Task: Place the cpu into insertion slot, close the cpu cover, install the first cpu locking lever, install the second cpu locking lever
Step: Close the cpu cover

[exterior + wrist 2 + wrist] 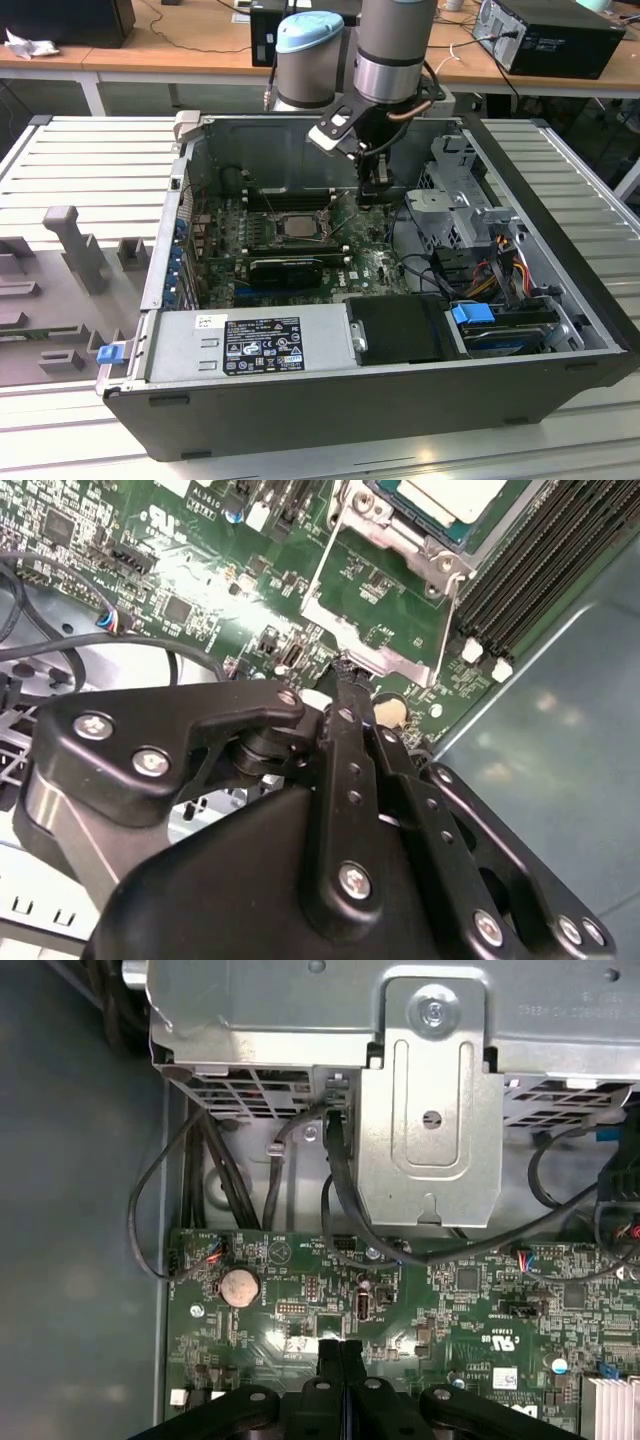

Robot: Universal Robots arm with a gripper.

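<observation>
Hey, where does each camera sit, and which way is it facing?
Exterior view: off the arm, raised, looking down into the computer case; the arm shows.
First wrist view: at the wrist, facing the drive cage past the tool.
Second wrist view: at the wrist, facing the cpu over the tool.
Shared: the motherboard.

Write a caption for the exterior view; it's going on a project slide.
Inside the open computer case, the shut claw hangs at the exterior view's right of the cpu.
</observation>
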